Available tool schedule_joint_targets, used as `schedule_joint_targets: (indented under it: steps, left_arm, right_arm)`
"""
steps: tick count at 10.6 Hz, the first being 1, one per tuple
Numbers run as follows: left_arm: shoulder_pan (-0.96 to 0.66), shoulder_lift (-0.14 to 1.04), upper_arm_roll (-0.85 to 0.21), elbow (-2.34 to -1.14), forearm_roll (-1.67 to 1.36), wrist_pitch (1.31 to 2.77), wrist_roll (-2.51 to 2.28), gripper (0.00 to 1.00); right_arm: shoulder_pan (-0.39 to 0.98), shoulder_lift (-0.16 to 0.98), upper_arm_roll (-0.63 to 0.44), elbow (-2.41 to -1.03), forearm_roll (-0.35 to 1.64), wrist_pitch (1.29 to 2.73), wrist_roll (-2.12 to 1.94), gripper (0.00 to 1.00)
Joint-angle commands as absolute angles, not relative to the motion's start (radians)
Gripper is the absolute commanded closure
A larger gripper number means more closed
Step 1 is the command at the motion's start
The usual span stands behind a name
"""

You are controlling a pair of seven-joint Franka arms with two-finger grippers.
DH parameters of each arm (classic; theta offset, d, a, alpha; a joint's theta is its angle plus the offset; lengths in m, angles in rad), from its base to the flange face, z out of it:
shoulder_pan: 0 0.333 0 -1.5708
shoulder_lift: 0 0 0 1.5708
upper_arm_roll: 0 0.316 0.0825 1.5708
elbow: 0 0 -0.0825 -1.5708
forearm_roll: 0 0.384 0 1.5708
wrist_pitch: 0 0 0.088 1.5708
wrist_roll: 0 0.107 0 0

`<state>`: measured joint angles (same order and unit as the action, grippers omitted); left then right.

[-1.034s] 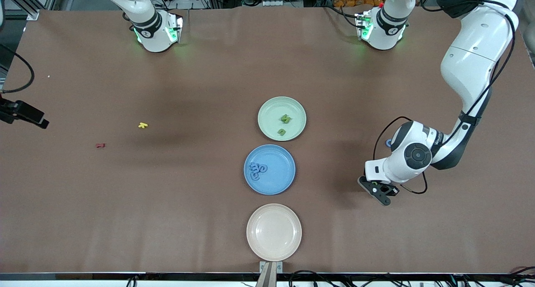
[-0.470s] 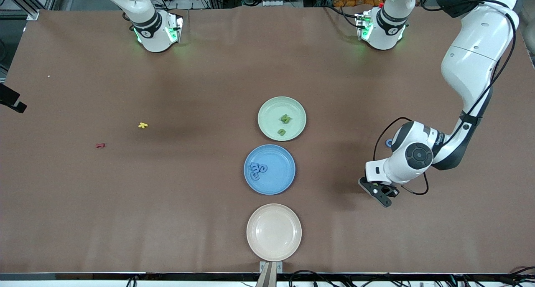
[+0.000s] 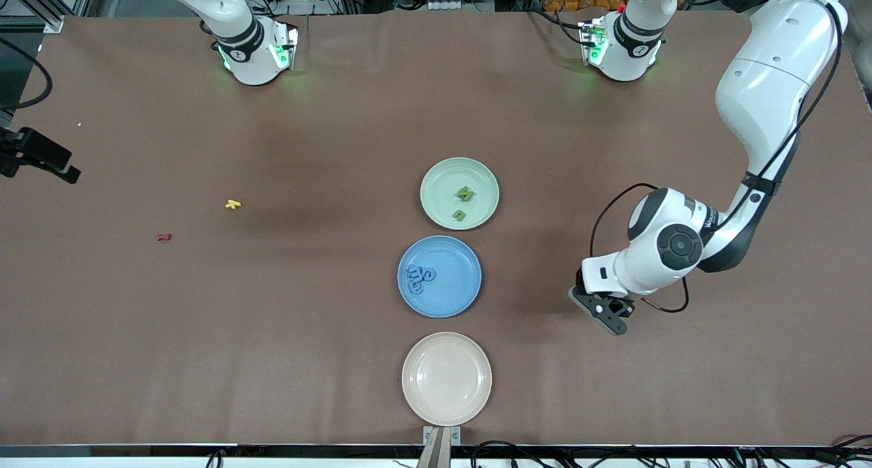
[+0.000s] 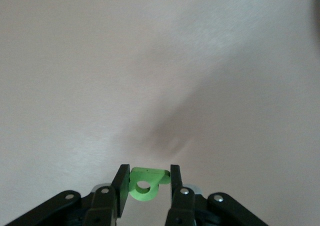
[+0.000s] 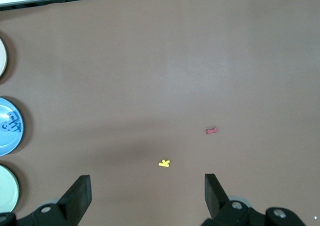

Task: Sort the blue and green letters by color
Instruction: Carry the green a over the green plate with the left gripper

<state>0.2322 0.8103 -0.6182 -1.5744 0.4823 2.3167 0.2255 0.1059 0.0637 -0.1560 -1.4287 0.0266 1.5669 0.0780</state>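
Left wrist view: left gripper (image 4: 146, 186) pinching a small leaf-green foam letter (image 4: 145, 183), aloft over bare table toward the left arm's end from the pale green plate (image 3: 439, 175); right gripper (image 5: 147, 192) spread, waiting.

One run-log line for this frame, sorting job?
left gripper: shut on green letter, over bare table | right gripper: open, waiting | green plate: two green letters | blue plate: blue letters
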Motion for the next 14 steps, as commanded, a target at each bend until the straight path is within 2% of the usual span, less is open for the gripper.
schedule_joint_targets:
  steps: [1,3,8,10,14]
  left_arm:
    - [0.229,0.761,-0.711,-1.586,0.471,2.203,-0.001,1.0]
    - [0.157,0.733,-0.745,-1.592,0.472,2.134,-0.185,1.0]
    - [-0.125,0.747,-0.739,-1.589,0.472,2.123,-0.804,1.0]
    - [-0.249,0.755,-0.709,-1.588,0.488,2.125,-1.024,1.0]
    - [-0.4,0.769,-0.612,-1.586,0.492,2.137,-1.198,1.0]
  right_arm:
    - [0.13,0.074,-0.164,-1.424,0.026,1.562,0.104,0.0]
    - [0.129,0.075,-0.164,-1.424,0.022,1.569,0.104,0.0]
    - [0.12,0.064,-0.17,-1.498,0.02,1.603,0.098,0.0]
    - [0.12,0.058,-0.17,-1.54,0.02,1.632,0.098,0.0]
    - [0.123,0.066,-0.166,-1.507,0.02,1.628,0.104,0.0]
